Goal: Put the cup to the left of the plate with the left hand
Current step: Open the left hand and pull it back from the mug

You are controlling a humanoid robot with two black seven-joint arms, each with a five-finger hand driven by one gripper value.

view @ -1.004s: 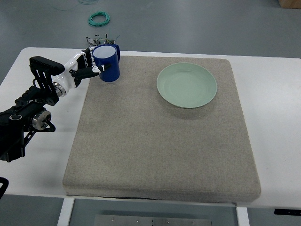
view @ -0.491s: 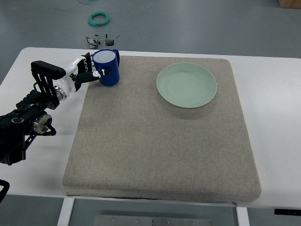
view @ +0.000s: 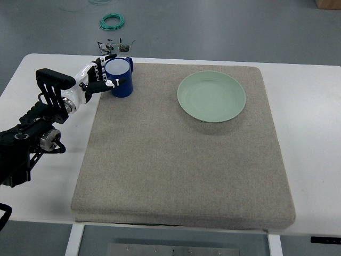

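Blue ceramic cup (view: 119, 77), glossy with a white inside, stands upright or nearly so at the far left corner of the grey felt mat (view: 181, 160), and the left robot hand (view: 100, 81) is opening its white-and-black fingers (view: 114, 82) around the cup's left side. In the top view, the only one given, the cup lies at about nine o'clock from the round pale green plate (view: 211, 96), well apart from it, so it is already on the correct side. Whether its base rests fully on the mat cannot be told from above.

Risks from here, as I judge them:
- The cup sits close to the mat's left edge; if its base straddles that edge onto the white counter (view: 37, 69), it could tip when let go.
- If the fingers open unevenly or the hand draws back toward eight o'clock before clearing, a fingertip could drag the rim and topple the cup.
- The handle at the cup's one o'clock side seems clear of the fingers, so snagging there looks unlikely.

The right arm is not visible.
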